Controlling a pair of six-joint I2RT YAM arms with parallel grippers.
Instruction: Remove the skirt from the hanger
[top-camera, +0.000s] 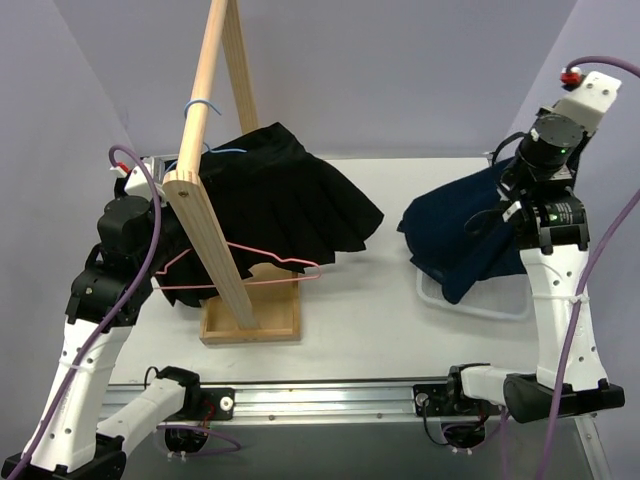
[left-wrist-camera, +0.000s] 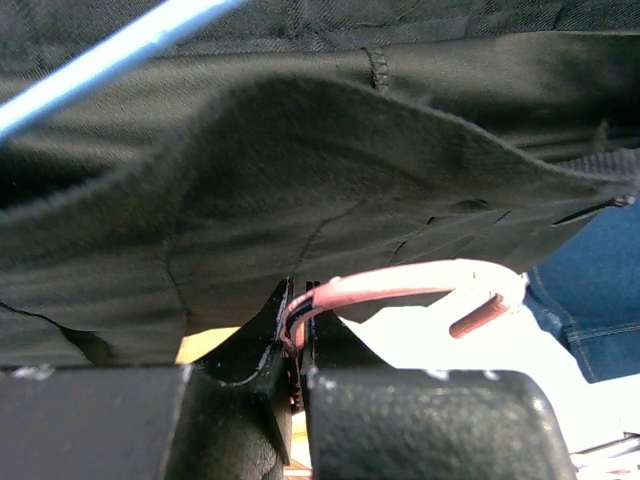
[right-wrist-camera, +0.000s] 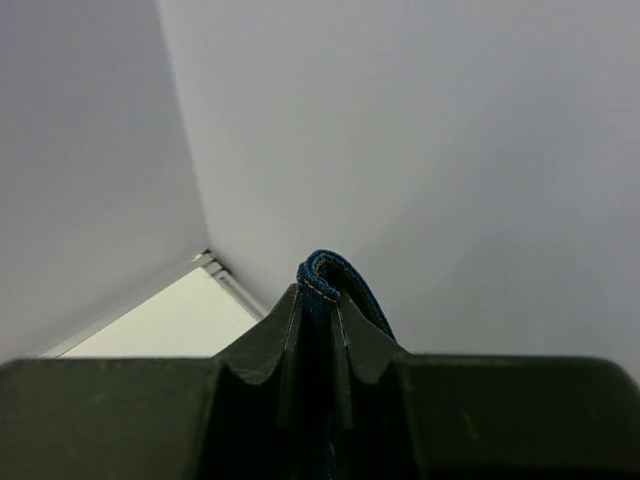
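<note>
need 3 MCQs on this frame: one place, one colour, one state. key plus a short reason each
1. Where is the skirt?
A) left half, at the rack
B) right half
C) near edge, by the arm bases

2. What colour is the hanger in the left tool?
A) green
B) white
C) pink

3. The right tool is:
A) open
B) shut on blue cloth
C) shut on bare wire

Key:
1 A: the top view shows it spread beside the rack.
2 C: a pink wire sits between the fingers.
3 B: a blue fold is pinched there.
</note>
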